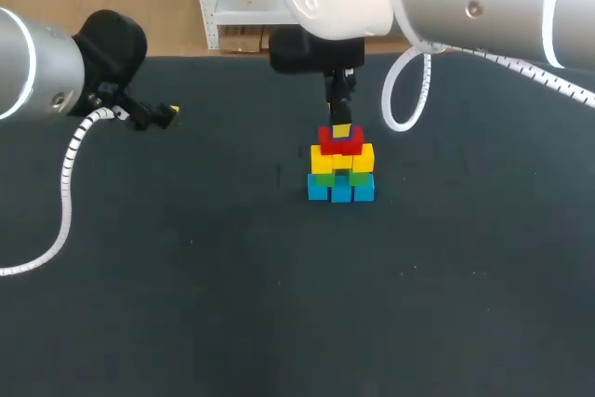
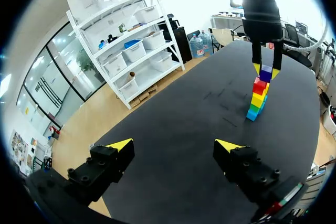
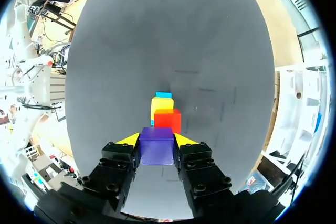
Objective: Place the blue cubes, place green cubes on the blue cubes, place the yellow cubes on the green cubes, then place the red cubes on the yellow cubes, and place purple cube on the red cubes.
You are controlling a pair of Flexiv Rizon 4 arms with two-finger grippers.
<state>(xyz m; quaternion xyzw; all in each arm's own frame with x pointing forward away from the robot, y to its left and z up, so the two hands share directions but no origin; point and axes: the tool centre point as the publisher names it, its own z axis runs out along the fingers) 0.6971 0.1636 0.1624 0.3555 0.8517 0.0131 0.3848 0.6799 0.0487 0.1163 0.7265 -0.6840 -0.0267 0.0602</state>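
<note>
R claw (image 3: pixel 157 140) grips purple cube (image 3: pixel 156 150), prob. atop stack (image 1: pixel 341 166).

- My left gripper (image 2: pixel 173 145): fingers spread wide, nothing between them, over the dark table (image 2: pixel 173 103).
- Stack, well ahead of my fingers: blue cubes (image 2: pixel 252 113) at the base, then green cubes (image 2: pixel 255 107), yellow cubes (image 2: pixel 258 98) and red cubes (image 2: pixel 259 85).
- Purple cube (image 2: pixel 266 73): atop the red cubes, clasped on both sides by my right gripper (image 2: pixel 266 70), which comes down from above.
</note>
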